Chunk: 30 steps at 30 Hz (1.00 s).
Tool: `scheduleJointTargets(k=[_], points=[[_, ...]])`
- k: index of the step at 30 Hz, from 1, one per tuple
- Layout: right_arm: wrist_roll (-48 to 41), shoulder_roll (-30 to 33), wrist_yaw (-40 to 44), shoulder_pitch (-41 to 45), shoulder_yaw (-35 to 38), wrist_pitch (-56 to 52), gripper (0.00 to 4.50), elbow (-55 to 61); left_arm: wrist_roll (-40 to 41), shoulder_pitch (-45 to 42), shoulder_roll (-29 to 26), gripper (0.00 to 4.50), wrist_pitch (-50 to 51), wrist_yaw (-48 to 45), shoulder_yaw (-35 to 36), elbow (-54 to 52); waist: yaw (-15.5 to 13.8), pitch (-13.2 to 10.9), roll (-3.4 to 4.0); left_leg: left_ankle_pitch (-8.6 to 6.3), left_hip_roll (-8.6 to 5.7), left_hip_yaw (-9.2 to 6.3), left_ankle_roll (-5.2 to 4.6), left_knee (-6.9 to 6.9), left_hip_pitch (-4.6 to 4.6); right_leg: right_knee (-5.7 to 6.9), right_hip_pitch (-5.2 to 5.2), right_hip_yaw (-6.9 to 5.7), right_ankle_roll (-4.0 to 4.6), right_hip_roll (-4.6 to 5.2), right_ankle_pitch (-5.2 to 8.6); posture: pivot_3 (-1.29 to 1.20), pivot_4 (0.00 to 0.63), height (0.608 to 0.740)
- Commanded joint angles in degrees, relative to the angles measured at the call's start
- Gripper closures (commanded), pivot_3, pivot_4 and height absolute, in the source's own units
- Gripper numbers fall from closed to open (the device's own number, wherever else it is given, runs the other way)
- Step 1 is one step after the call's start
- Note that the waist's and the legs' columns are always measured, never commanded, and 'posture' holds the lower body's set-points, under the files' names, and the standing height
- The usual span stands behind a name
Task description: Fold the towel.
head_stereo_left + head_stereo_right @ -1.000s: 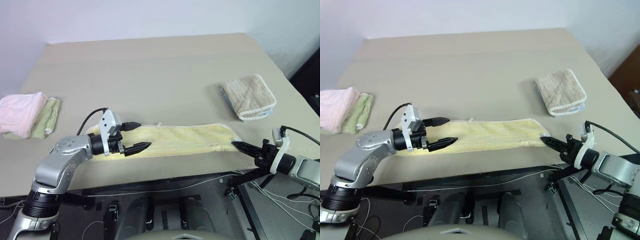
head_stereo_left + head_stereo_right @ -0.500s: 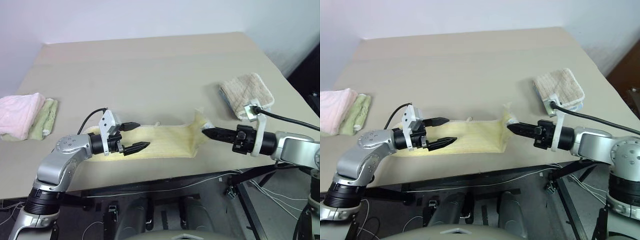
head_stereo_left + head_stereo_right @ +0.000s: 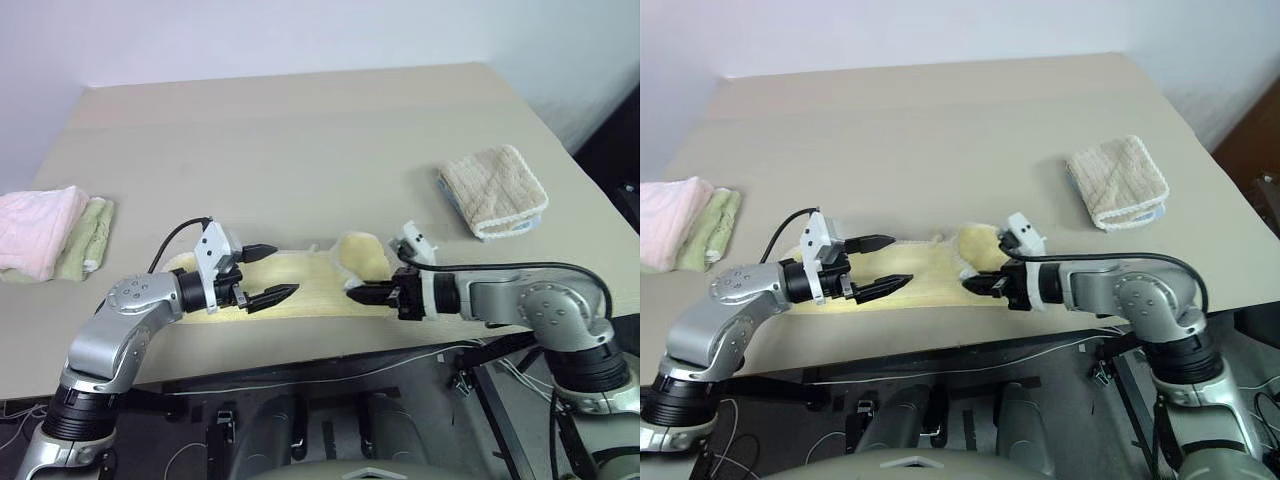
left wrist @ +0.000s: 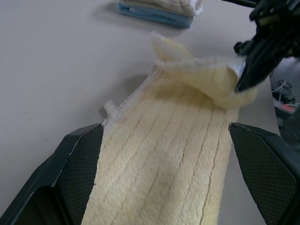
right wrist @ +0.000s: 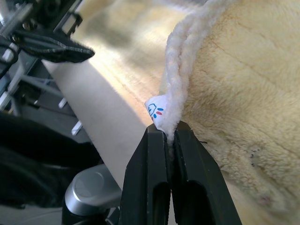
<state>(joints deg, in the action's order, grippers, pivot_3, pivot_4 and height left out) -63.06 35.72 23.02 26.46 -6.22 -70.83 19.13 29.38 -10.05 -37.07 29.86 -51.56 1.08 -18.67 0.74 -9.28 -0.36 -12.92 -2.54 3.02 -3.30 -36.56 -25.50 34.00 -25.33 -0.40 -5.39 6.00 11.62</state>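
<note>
The pale yellow towel (image 3: 300,278) lies lengthwise near the table's front edge, its right end lifted and doubled back into a loose hump (image 3: 361,255). My right gripper (image 3: 351,294) is shut on the whitish hem of that end, right by a small label (image 5: 156,109), and points left. My left gripper (image 3: 286,270) hovers open over the towel's left part, with ribbed cloth (image 4: 173,150) showing between its fingers. The two grippers stand close together, tips apart. From the left wrist, the right gripper (image 4: 246,79) shows at the hump's edge.
A folded beige waffle towel (image 3: 496,190) lies on the table at the right. A pink towel (image 3: 38,228) and a light green one (image 3: 92,236) sit at the far left. The table's front edge (image 3: 300,345) runs just below the yellow towel.
My right gripper has swept left along the table's front, carrying the towel's right end with it and doubling it over the middle. The left gripper has stayed where it was, open.
</note>
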Motion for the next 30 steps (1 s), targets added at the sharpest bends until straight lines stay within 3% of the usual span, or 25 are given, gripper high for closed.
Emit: scheduleJointTargets(k=[1, 18, 23, 29, 30], points=[[1.5, -2.3, 1.4, 2.1, -0.2, 1.0, 4.47, 0.8, 0.7, 0.4, -0.6, 0.00, -0.1, 0.4, 1.6, -2.5, 0.0, 0.0, 0.00, 0.00, 0.00, 0.00, 0.00, 0.01, 0.00, 0.00, 0.00, 0.00, 0.00, 0.00, 0.00, 0.00, 0.150, 0.740], [4.6, -9.2, 2.7, 2.3, -1.4, -1.2, 4.47, 1.2, -0.9, 0.5, -0.6, 0.00, -4.7, -1.8, 1.1, 2.3, 0.0, 0.0, 0.00, 0.00, 0.00, 0.02, 0.02, 0.13, 0.02, 0.00, -0.05, 0.00, 0.00, -0.01, 0.00, 0.00, 0.150, 0.740], [4.4, -10.0, 3.1, 2.1, -0.4, -1.2, 3.18, 1.1, -0.5, -0.1, -0.6, 0.00, -4.1, -1.7, 1.3, 2.1, 0.0, 0.0, 0.00, 0.00, 0.00, 0.03, 0.02, 0.19, 0.02, -0.01, -0.07, -0.01, 0.00, -0.01, 0.00, 0.00, 0.150, 0.740], [1.4, -8.1, 6.2, -0.2, 4.0, -1.0, 1.13, 2.8, 1.9, -2.8, 0.0, 0.00, -3.3, -1.5, 3.1, 2.4, -0.1, 0.0, 0.00, 0.01, 0.00, 0.02, 0.04, 0.23, 0.02, -0.01, -0.08, -0.01, 0.00, -0.01, 0.00, 0.00, 0.150, 0.740], [0.7, -7.9, 6.6, -0.8, 5.2, -0.9, 1.13, 2.8, 2.5, -3.6, 0.3, 0.00, -3.0, -1.3, 3.5, 2.9, -0.1, 0.0, 0.00, 0.01, -0.01, 0.03, 0.04, 0.22, 0.02, -0.01, -0.07, -0.01, 0.00, -0.01, -0.01, 0.00, 0.150, 0.740]])
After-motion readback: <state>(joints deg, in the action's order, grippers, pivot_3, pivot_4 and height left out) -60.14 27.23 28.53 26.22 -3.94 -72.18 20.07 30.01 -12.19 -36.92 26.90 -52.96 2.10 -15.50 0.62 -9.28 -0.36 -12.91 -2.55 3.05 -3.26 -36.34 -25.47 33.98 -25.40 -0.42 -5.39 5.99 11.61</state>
